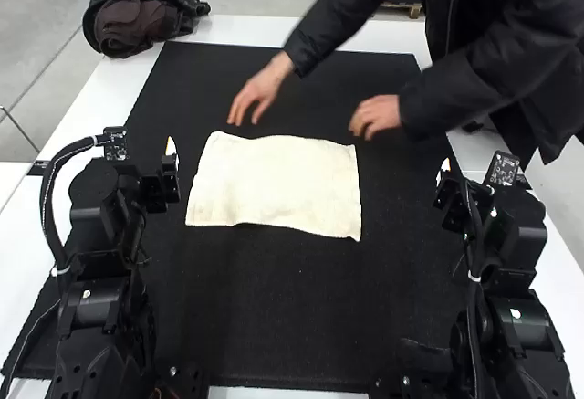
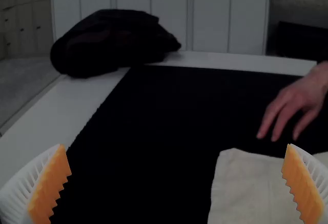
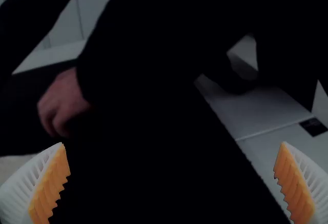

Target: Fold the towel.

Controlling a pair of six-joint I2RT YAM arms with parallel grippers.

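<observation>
Left gripper [image 1: 171, 163]: you're holding its fingers apart.
Right gripper [image 1: 443, 178]: you're holding its fingers apart too.
Towel [image 1: 278, 184]: lying flat between your grippers, nearer the left.
Person's hands [image 1: 260, 94]: reaching in beyond your grippers.

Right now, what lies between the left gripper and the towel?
Bare black mat separates the left gripper from the towel, in the high view.

Towel [image 2: 246, 190] — cut off, left wrist view
</observation>
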